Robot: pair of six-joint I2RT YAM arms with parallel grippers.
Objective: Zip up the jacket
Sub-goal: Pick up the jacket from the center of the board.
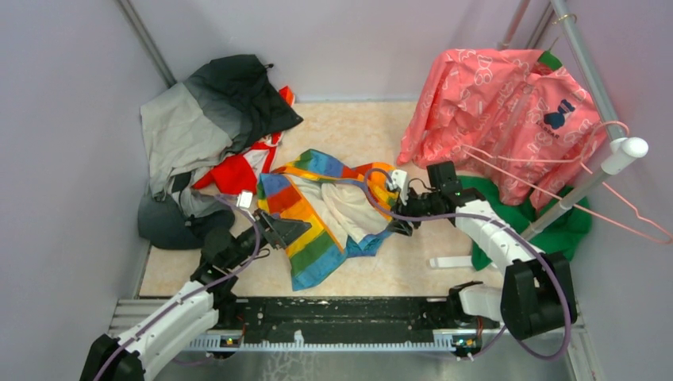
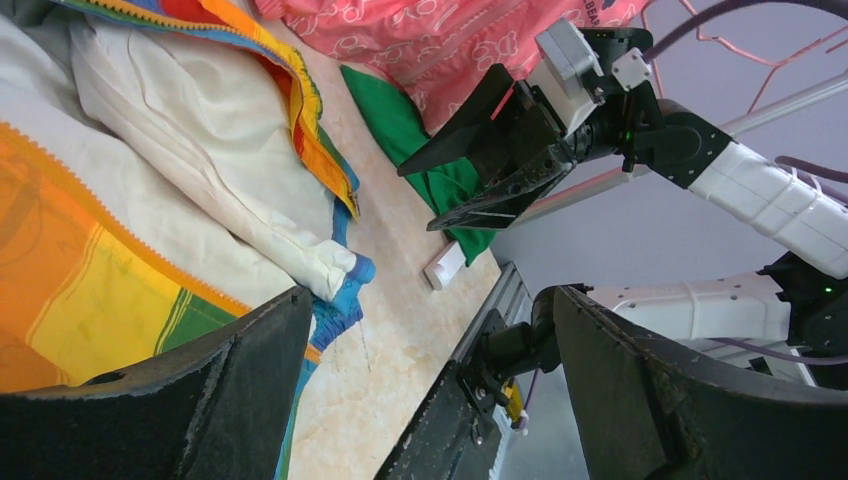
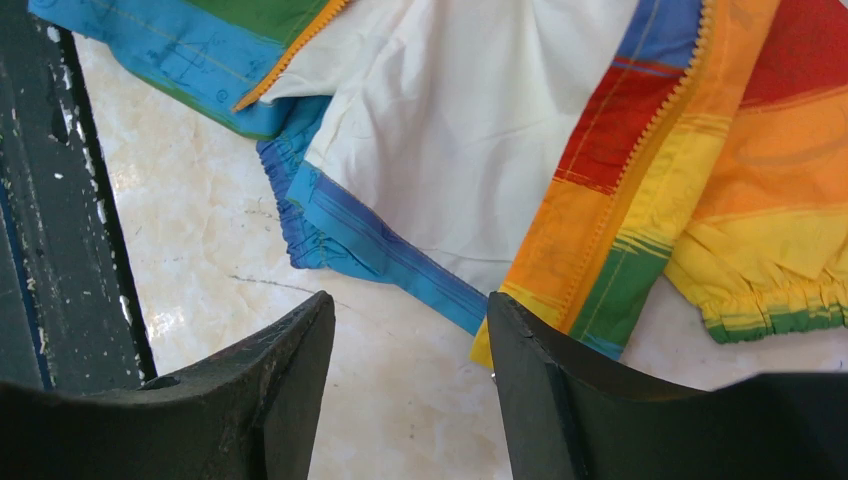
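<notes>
The rainbow-striped jacket (image 1: 317, 246) lies open on the table's middle, pale lining (image 3: 450, 120) facing up. Its orange zipper (image 3: 640, 150) runs down one front edge; that edge's bottom corner (image 3: 560, 300) lies just beside one finger of my right gripper. My right gripper (image 3: 410, 300) stands open, low over bare tabletop at the jacket's right hem (image 1: 397, 218). My left gripper (image 2: 430, 300) is wide open with nothing in it, hovering over the jacket's left striped panel (image 1: 295, 230). In the left wrist view the right gripper (image 2: 420, 198) shows open beyond the lining (image 2: 200, 130).
A grey-and-black jacket (image 1: 206, 119) and a red garment (image 1: 238, 171) are heaped at the back left. A pink patterned garment (image 1: 508, 111) lies at the back right over green cloth (image 1: 555, 222) and under a pink hanger (image 1: 627, 214). A small white piece (image 1: 452, 260) lies near the front rail (image 1: 333, 317).
</notes>
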